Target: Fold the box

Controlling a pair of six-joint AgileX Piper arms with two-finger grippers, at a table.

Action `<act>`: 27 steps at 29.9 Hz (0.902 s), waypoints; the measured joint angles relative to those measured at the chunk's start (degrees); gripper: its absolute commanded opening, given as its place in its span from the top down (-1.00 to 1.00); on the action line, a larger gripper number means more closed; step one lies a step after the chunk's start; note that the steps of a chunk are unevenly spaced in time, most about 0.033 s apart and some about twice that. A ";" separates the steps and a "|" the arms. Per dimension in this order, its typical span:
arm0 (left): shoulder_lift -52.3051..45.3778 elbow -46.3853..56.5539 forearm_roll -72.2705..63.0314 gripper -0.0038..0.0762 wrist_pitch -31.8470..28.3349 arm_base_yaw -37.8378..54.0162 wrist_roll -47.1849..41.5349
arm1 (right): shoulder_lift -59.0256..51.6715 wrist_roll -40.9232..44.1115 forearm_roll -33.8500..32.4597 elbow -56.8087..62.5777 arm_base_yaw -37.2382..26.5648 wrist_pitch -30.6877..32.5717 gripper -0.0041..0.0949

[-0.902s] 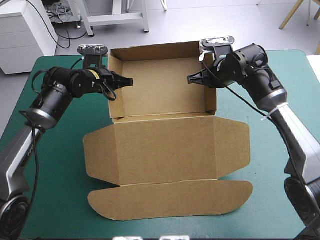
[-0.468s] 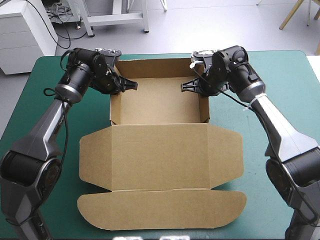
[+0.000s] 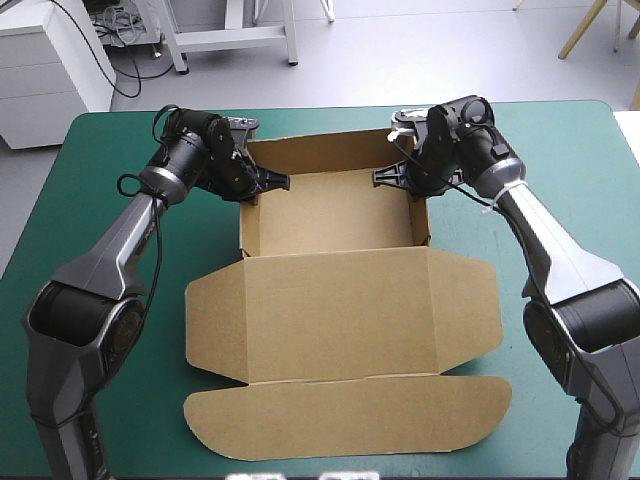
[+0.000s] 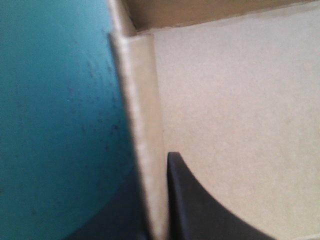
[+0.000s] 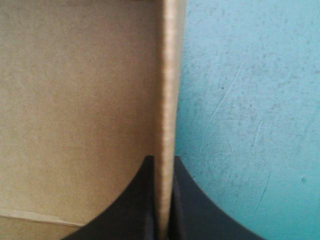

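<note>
The brown box point(image 3: 340, 310) lies mid-table as an open tray with its lid panel flat toward the near edge. The tray floor point(image 3: 335, 210) has walls raised around it. My left gripper point(image 3: 268, 182) is shut on the left wall near the far left corner. In the left wrist view that wall point(image 4: 145, 125) runs up between the black fingers of my left gripper point(image 4: 159, 225). My right gripper point(image 3: 390, 178) is shut on the right wall near its far end. The right wrist view shows the wall's edge point(image 5: 170, 90) pinched in my right gripper point(image 5: 162, 205).
The lid's rounded front flap point(image 3: 350, 420) reaches close to the table's near edge. Side flaps point(image 3: 465, 300) stick out on both sides of the lid. Bare teal-green cover point(image 3: 110, 230) lies left and right of the box.
The box has slid toward the near edge and a little to the right. Both grippers have come down over the tray's side walls and stayed with it.
</note>
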 measured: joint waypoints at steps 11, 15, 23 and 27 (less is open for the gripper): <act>3.03 0.06 0.31 0.89 0.47 -0.06 -0.37 | 5.67 -0.78 0.64 0.00 -0.39 0.00 0.95; 3.95 0.17 0.03 0.53 0.57 -0.06 0.38 | 6.59 -1.32 0.64 0.00 -0.39 0.00 0.81; 4.48 0.17 -2.70 -0.69 1.38 -0.53 3.93 | 7.02 -5.09 4.56 0.00 -0.53 -1.12 -0.75; 4.48 0.17 -3.47 -0.72 1.38 -0.77 2.71 | 7.02 -5.97 5.56 -0.05 -0.48 -1.19 -0.98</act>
